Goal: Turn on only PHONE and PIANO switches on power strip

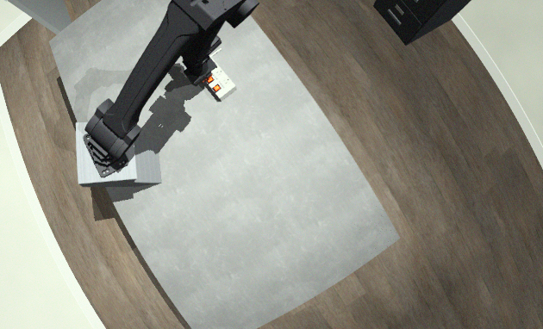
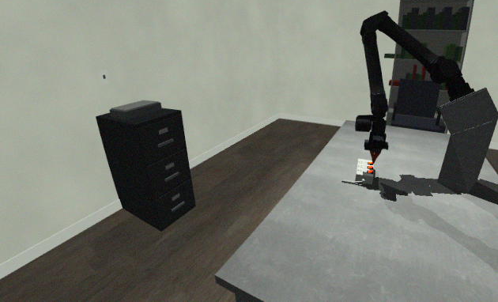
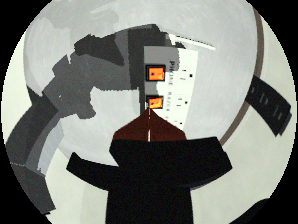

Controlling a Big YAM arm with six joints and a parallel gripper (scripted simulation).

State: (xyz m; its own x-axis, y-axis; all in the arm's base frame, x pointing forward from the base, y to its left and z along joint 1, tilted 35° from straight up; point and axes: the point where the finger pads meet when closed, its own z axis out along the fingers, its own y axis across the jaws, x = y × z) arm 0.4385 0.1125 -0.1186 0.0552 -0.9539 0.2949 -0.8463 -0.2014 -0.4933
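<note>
Grey worktop: we note the fingers pressed together, empty, directly above the power strip, whose switch row runs away from them.

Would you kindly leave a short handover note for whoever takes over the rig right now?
Hand: shut, holding nothing, its tip just above the row of orange switches.
Power strip: flat on the table, right way up, partly under the arm.
Done: hand lined up over a switch.
Left: labels are readable, so confirm that only PHONE and PIANO are on, then withdraw.
</note>
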